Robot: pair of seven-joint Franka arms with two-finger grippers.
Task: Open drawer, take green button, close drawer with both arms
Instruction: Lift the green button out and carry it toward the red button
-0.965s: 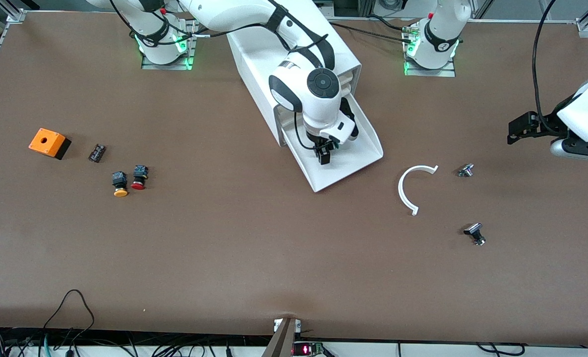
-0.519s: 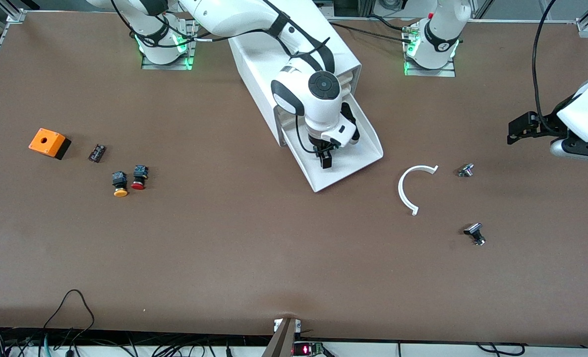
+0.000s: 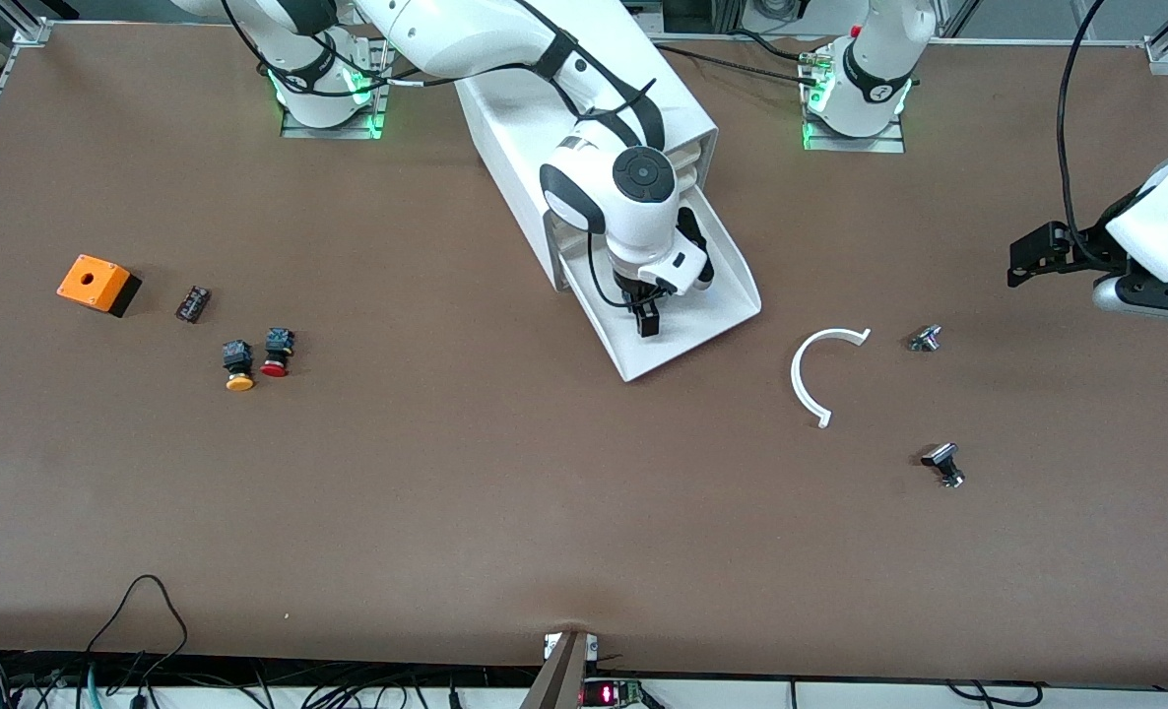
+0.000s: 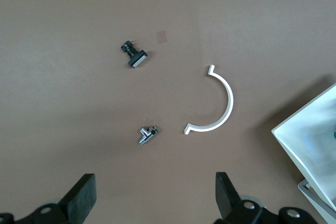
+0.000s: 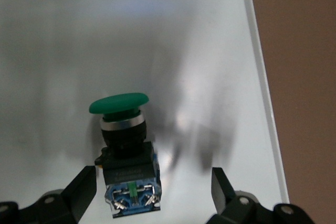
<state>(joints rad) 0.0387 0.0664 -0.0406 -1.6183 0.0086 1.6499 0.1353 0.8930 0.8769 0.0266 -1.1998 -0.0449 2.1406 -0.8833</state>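
The drawer (image 3: 717, 313) stands pulled out of the white cabinet (image 3: 530, 118) as a shallow white tray (image 5: 210, 45). The green-capped button (image 5: 126, 145) lies on its side on the tray floor. My right gripper (image 5: 152, 192) reaches down into the drawer (image 3: 647, 319). It is open, and its fingers (image 5: 79, 192) straddle the button's black and blue body with gaps on both sides. In the front view the right hand hides the button. My left gripper (image 3: 1035, 254) waits open over the left arm's end of the table (image 4: 154, 198) and holds nothing.
A white C-shaped piece (image 3: 812, 374) and two small metal fittings (image 3: 925, 338) (image 3: 944, 463) lie toward the left arm's end. An orange box (image 3: 97, 284), a small black part (image 3: 192, 303), a yellow-capped button (image 3: 238, 364) and a red-capped one (image 3: 277, 352) lie toward the right arm's end.
My right gripper has shifted a little inside the drawer, settling around the button. The left arm has not moved.
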